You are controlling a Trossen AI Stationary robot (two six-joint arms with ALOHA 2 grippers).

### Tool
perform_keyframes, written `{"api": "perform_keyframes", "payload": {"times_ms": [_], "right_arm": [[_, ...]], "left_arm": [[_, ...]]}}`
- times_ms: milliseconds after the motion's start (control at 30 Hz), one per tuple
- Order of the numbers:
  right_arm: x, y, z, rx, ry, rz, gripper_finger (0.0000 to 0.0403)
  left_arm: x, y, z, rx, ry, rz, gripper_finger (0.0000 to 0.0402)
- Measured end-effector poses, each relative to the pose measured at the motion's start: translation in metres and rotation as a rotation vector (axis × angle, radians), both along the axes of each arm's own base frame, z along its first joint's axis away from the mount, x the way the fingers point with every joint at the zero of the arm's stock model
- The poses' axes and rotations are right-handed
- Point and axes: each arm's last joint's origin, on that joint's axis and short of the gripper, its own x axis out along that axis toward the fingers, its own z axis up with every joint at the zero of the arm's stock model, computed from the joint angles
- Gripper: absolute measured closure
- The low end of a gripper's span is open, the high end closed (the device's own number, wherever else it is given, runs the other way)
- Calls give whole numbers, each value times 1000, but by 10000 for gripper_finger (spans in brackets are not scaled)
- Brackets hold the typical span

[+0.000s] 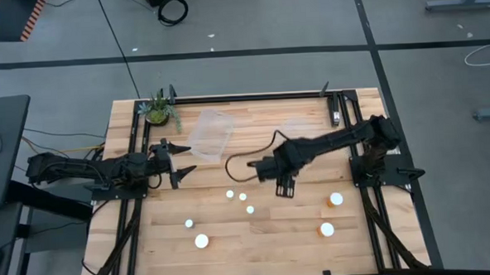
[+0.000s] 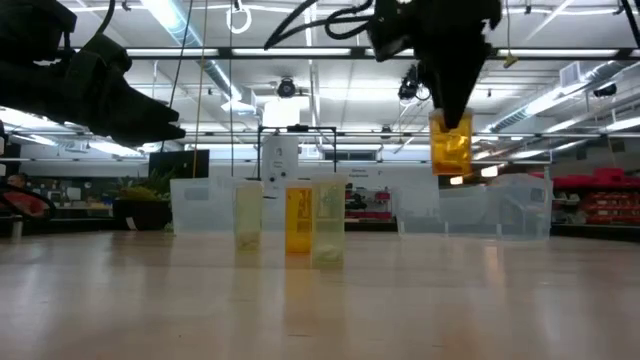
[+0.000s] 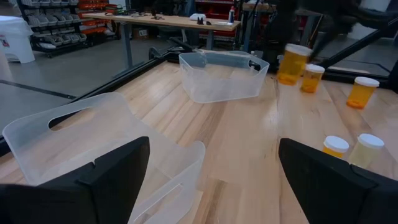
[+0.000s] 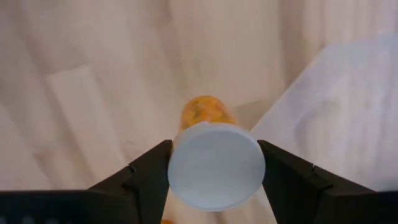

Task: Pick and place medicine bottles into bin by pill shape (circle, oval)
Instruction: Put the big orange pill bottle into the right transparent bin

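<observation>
right gripper [image 4: 214, 163]: I have its 2 dark fingers pinching an orange bottle [image 4: 213, 160] by the white cap, 1 finger on either side; the orange body hangs below the cap, clear of the table in the low view.
bottle position: I read it as lifted above the middle of the table [image 1: 266, 236], near the right-hand clear bin [image 1: 298, 127] but not yet over it.
slip risk: the hold is on the smooth round cap only, so a quick swing could let the bottle swivel or drop out between the fingers.
bin risk: if I release early it lands on the wood beside the bin wall; if I pick the wrong bin the sorting by pill shape fails, and I cannot see the pills well enough to tell circle from oval.
standing bottles: 3 [image 2: 291, 219] stand close together in the low view; a low carry could knock them over.
left gripper [image 1: 176, 163]: fingers spread wide, holding nothing, waiting just beside the left clear bin [image 1: 210, 131].
other items: a small potted plant [image 1: 158, 111] at the far left corner, well apart.
writing: no brand or label text is readable on any bottle or bin; the pale patches on the bottles may be labels.
</observation>
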Motion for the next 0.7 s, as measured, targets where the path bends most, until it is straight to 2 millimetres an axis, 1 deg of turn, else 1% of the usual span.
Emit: {"api": "perform_keyframes", "payload": {"times_ms": [200,333,567,700], "right_arm": [[3,-44,0,-1,19,1,171],[-1,-73,3,2,32,-30,171],[-16,-119,11,14,19,-137,170],[-27,-142,5,19,31,-195,170]], "left_arm": [[0,0,0,0,0,1,33],[0,0,0,0,0,0,33],[0,0,0,0,-1,0,33],[0,0,0,0,0,0,33]]}}
